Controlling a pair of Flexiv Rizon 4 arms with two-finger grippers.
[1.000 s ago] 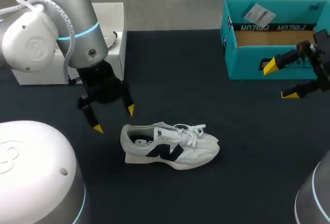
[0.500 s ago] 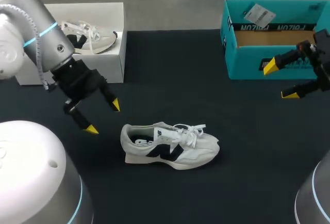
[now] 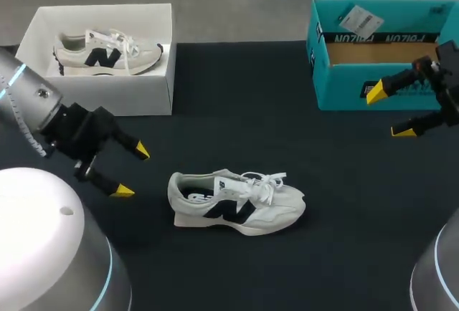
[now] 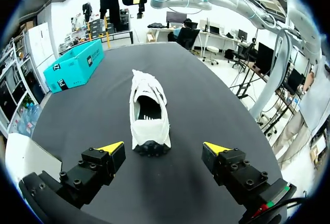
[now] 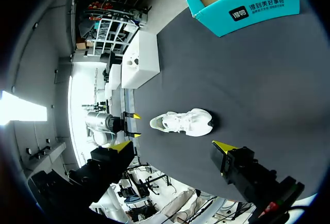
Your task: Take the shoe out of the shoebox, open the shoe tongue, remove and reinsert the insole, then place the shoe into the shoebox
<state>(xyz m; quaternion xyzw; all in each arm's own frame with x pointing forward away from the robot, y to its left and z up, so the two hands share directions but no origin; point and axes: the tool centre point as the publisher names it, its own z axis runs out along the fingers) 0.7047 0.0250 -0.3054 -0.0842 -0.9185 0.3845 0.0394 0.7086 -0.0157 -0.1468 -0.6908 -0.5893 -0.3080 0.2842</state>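
- The shoe (image 3: 237,203) lies heel toward our left gripper (image 3: 132,171), open and empty (ready for the tongue, we judge)
- Our right gripper (image 3: 389,112) hangs open, empty, by the shoebox (image 3: 337,92)

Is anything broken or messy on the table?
Nothing looks broken or spilled. One white sneaker stands upright on the table, outside the boxes. A second sneaker lies in the white shoebox, and the teal box sits open.
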